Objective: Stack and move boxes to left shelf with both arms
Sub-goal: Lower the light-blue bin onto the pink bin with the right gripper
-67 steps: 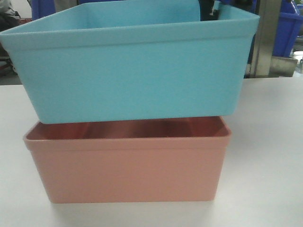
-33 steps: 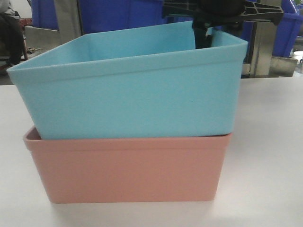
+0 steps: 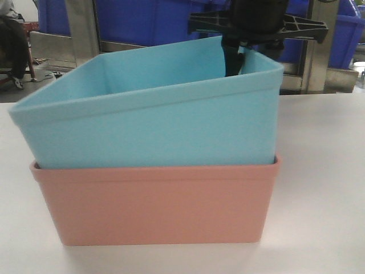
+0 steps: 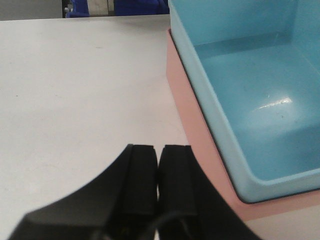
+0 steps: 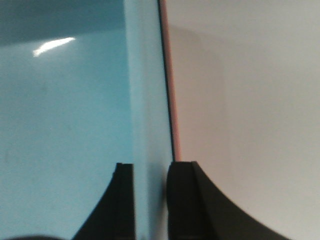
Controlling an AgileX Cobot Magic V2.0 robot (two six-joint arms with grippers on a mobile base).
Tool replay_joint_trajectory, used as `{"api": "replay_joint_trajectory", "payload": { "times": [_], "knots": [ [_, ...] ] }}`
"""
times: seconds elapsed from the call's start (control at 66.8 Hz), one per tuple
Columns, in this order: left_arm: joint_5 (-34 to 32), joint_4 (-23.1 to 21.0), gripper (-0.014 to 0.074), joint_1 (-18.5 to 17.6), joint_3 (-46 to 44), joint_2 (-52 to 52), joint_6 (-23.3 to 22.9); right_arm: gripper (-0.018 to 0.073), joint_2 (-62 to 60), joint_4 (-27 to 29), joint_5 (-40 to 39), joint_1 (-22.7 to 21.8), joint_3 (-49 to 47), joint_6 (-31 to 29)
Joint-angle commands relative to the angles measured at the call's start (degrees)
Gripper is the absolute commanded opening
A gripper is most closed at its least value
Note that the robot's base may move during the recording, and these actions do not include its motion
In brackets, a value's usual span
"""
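Observation:
The light turquoise box (image 3: pixel 154 125) sits nested inside the salmon pink box (image 3: pixel 154 205) on the white table, its rim slanting up toward the right. My right gripper (image 3: pixel 232 67) comes down from above and is shut on the turquoise box's right wall (image 5: pixel 147 100), one finger inside and one outside; the pink rim (image 5: pixel 170 100) shows just beside it. My left gripper (image 4: pixel 159 147) is shut on nothing, over bare table to the left of the pink box (image 4: pixel 192 130) and the turquoise box (image 4: pixel 260 100). The left shelf is out of view.
The white table (image 3: pixel 319 171) spreads around the boxes. Behind it stand dark blue crates (image 3: pixel 142 17) on a rack with steel posts (image 3: pixel 319 45). A person's legs (image 3: pixel 11 40) show at the far left.
The turquoise box has come down from above the pink box into it, hiding the pink interior. The right gripper has dropped into the front view with it.

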Motion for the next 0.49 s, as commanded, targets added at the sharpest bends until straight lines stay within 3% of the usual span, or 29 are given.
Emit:
{"api": "replay_joint_trajectory", "payload": {
  "times": [0.0,0.09,0.165,0.479],
  "knots": [
    [-4.3,0.1,-0.0006,0.1,-1.6,-0.1,0.1,0.0405,-3.5,-1.7,-2.5,-0.2,-1.8,-1.6],
    [-4.3,0.1,0.0017,0.1,-1.6,-0.1,0.1,0.0561,-3.5,-2.3,-1.4,-0.2,-1.8,-1.7],
    [-4.3,0.1,0.0055,0.1,-1.6,-0.1,0.1,0.0628,-3.9,-2.7,-0.1,-0.2,-1.8,-2.6],
    [-4.2,0.1,0.0414,0.1,-5.3,5.2,0.1,0.0624,-7.8,-3.7,2.1,-0.2,-1.8,-7.2]
  ]
}}
